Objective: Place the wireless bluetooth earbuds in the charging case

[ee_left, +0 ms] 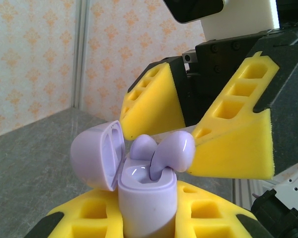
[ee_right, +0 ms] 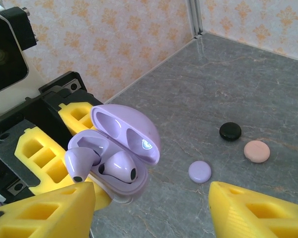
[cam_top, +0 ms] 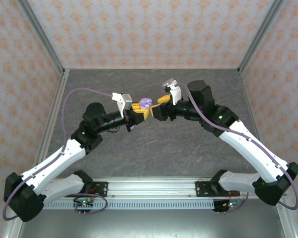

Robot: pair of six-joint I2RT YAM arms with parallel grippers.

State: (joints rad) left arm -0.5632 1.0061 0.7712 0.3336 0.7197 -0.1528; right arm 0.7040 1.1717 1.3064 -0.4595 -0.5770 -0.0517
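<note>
**Lilac earbuds meet their case between 2 arms**

The left claw (cam_top: 140,112) is clamped tight on the lilac charging case (ee_left: 146,198). It holds the case upright over the grey surface (cam_top: 154,153), with the lid (ee_left: 94,156) swung open to one side. Of the 2 lilac earbuds (ee_left: 141,146), 1 sits down in its socket. The higher earbud (ee_right: 79,163) has its stem in the case and its bulb leaning out over the rim. The right claw (ee_right: 151,191) faces the case with its yellow fingers (ee_right: 44,213) spread well apart, gripping nothing. 1 fingertip lies just beside the higher earbud; whether it touches cannot be told. Beyond, a black disc (ee_right: 230,131), a pink disc (ee_right: 257,151) and a lilac disc (ee_right: 199,171) lie near one another on the surface.
</note>
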